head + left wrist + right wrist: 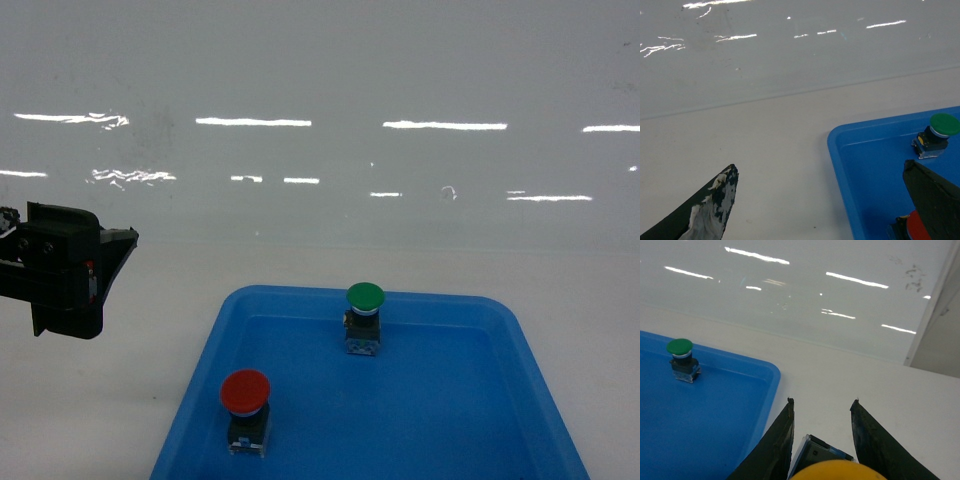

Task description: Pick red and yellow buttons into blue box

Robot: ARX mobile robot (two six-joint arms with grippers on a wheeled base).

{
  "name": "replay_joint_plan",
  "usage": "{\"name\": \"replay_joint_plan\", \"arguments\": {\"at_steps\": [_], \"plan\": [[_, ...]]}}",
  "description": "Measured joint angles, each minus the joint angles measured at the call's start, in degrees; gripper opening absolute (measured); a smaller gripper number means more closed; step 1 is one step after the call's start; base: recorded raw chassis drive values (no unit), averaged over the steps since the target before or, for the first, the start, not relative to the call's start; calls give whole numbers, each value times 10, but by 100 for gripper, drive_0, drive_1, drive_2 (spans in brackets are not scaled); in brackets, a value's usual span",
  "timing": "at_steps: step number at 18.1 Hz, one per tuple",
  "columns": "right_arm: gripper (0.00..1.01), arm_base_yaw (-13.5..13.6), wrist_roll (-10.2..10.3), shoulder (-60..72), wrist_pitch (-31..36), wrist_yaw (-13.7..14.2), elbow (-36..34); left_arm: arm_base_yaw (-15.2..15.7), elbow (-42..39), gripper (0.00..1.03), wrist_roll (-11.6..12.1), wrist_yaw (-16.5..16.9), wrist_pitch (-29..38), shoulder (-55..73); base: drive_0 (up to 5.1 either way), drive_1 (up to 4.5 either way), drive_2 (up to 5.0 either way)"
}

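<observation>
While the white table (110, 400) fills most of the head view under a glossy white wall (320, 100), the shallow blue tray (500, 420) takes up the lower middle and right of that frame. I see no deep blue box in any view.

On the tray, the red button (246, 392) stands upright at the lower left, near the tray's left rim, its switch block under the cap. The green button (365, 297) stands upright at the upper middle, close to the far rim, well apart from the red one.

At the left edge of the head view my left gripper (110, 262) hangs over bare table, left of the tray and clear of it. In the left wrist view its two dark fingers sit far apart in the lower corners, so it is released and holds nothing; one finger (710, 210) shows worn pale patches. The other finger partly covers the red button (914, 227) at the bottom right of that frame, with the green button (940, 131) beyond it.

My right gripper (822, 440) does not show in the head view. In the right wrist view, at the bottom middle of the frame, its fingers (775, 450) stand on either side of the yellow button (840, 471), whose cap and switch block sit between them; I am grasping it over white table just right of the tray's corner.
</observation>
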Motion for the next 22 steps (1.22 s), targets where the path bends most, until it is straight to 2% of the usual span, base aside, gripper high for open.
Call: {"name": "replay_joint_plan", "arguments": {"at_steps": [2, 3, 4, 8, 12, 15, 22], "plan": [[30, 7, -2, -126, -103, 10, -18, 0, 0, 98, 0, 0, 0, 0, 0, 0, 0], [30, 23, -5, -160, -122, 20, -26, 0, 0, 98, 0, 0, 0, 0, 0, 0, 0], [30, 38, -7, -169, -124, 32, -29, 0, 0, 98, 0, 0, 0, 0, 0, 0, 0], [30, 40, -8, -165, -125, 38, -29, -2, 0, 98, 0, 1, 0, 0, 0, 0, 0], [30, 40, -8, -165, -125, 38, -29, -62, 5, 98, -2, -7, -28, 19, 0, 0, 0], [30, 40, -9, -165, -125, 38, -29, -82, 31, 98, -9, -14, -43, 58, 0, 0, 0], [30, 40, -9, -165, -125, 38, -29, -61, 52, 98, 7, 2, -76, 97, 0, 0, 0]]}}
